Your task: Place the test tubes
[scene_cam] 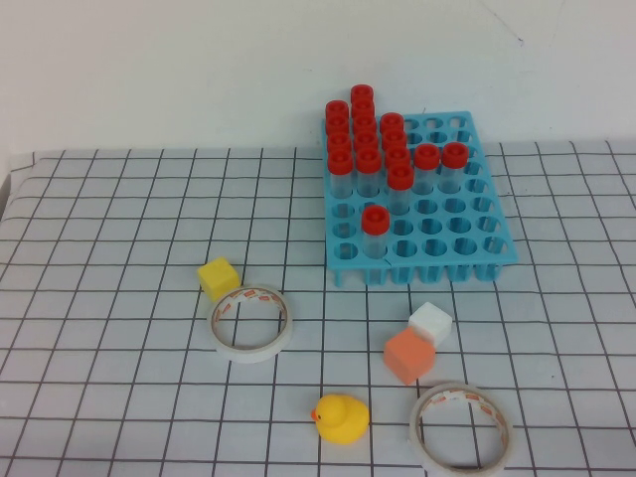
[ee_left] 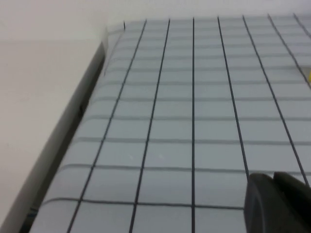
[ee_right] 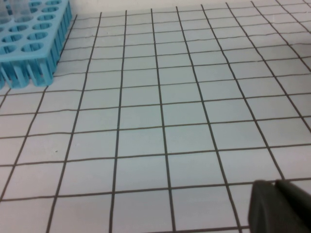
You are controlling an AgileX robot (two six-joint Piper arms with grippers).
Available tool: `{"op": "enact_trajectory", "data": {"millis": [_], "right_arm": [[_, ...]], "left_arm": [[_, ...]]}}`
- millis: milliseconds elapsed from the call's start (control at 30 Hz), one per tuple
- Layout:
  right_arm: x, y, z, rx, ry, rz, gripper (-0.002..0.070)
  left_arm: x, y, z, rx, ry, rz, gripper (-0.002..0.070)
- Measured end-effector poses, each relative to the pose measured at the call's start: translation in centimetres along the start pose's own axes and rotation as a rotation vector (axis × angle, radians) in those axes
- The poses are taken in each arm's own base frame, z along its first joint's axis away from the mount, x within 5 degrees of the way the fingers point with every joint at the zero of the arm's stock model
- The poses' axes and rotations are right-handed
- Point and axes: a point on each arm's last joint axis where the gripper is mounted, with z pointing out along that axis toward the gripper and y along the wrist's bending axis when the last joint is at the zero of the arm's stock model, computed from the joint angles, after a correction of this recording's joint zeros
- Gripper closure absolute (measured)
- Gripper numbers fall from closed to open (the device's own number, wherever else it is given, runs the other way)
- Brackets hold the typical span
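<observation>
1. My left gripper (ee_left: 274, 194) is closed and holds nothing. It shows only from its own wrist camera, as a dark, rounded, matte tip low over the gridded mat (ee_left: 194, 121).
2. My right gripper (ee_right: 277, 201) is closed and empty too, another dark matte tip above bare mat squares.
3. Around the left gripper the mat lies flat and bare. The table edge (ee_left: 82, 111) runs as a dark strip along the mat's side, with a pale surface beyond it.
4. From the right wrist, open squares stretch to the corner of the rack (ee_right: 34, 48), which is well apart from that gripper.
5. In the high view the rack (scene_cam: 497, 248) is bright blue plastic, a grid of round wells on thin legs. It stands far from me and right of centre, close to the white wall (scene_cam: 199, 70).
6. The test tubes (scene_cam: 366, 149) are clear cylinders with glossy red caps. They stand upright, packed into the rack's far left wells, with two more reaching rightward. A lone tube (scene_cam: 375, 231) stands nearer the front edge, and the wells around it and to the right are open.
7. Nearer me, a yellow cube (scene_cam: 219, 278) sits just beside the far rim of a flat tape roll (scene_cam: 250, 322).
8. A white cube (scene_cam: 430, 322) touches an orange cube (scene_cam: 409, 357). A second tape roll (scene_cam: 462, 425) lies near them at the front.
9. A yellow rubber duck (scene_cam: 342, 417) stands between the two rolls.
10. The widest open room is the mat's left side.
</observation>
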Motion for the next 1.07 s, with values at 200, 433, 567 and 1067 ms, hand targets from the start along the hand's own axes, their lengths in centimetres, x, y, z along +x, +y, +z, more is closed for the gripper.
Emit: {"op": "enact_trajectory", "data": {"millis": [200,433,567,1067], "right_arm": [[0.0,0.0,0.0,0.0,0.0,0.0,0.0678],[0.0,0.0,0.0,0.0,0.0,0.0,0.0678],[0.0,0.0,0.0,0.0,0.0,0.0,0.0678],[0.0,0.0,0.0,0.0,0.0,0.0,0.0678]], "left_arm": [[0.39,-0.14,-0.03,0.021,0.047,-0.015,0.0676],[0.43,-0.5,-0.05,0.088,0.051,0.037,0.0676],[0.43,-0.58,-0.06,0.103,0.051,0.055,0.0676],[0.45,-0.58,-0.06,0.103,0.053,0.058,0.0676]]}}
